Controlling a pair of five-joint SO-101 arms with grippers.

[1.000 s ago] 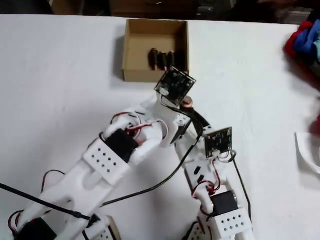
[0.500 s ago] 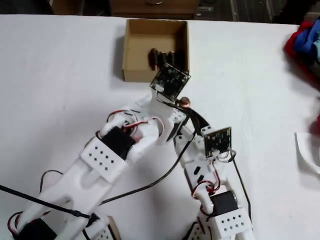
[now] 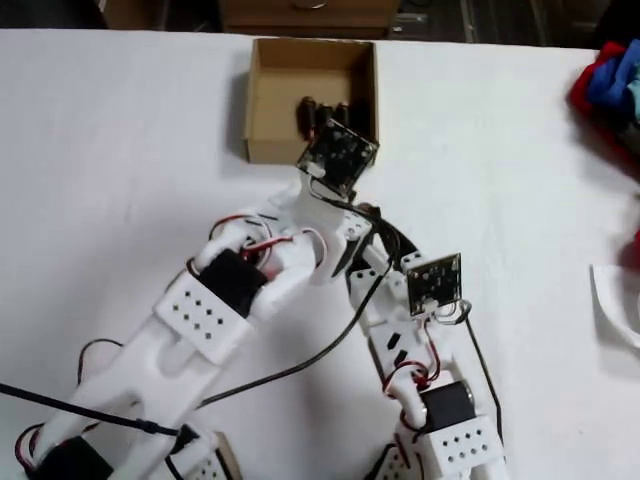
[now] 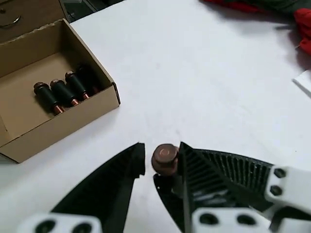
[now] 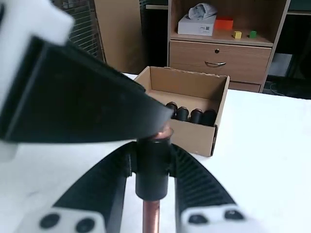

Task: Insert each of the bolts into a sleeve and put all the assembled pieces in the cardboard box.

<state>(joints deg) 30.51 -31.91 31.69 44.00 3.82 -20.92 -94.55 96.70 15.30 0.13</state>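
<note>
Cardboard box [image 3: 262, 120] sits at far centre of the bench [image 3: 120, 120], open top, with a row of assembled pieces [image 5: 189, 114] lying side by side along its right side. Both arms meet just near-right of the box. Right gripper [image 5: 152, 162] is clenched on a black sleeve [image 5: 152, 170], held upright above the bench, copper bolt [image 4: 164, 158] through it, head on top and shaft sticking out below. Left gripper [image 4: 161, 154] is released, jaws parted around the bolt head: one finger touching it, the other just apart. Red cloth [image 3: 605, 80] lies at the far right edge.
</note>
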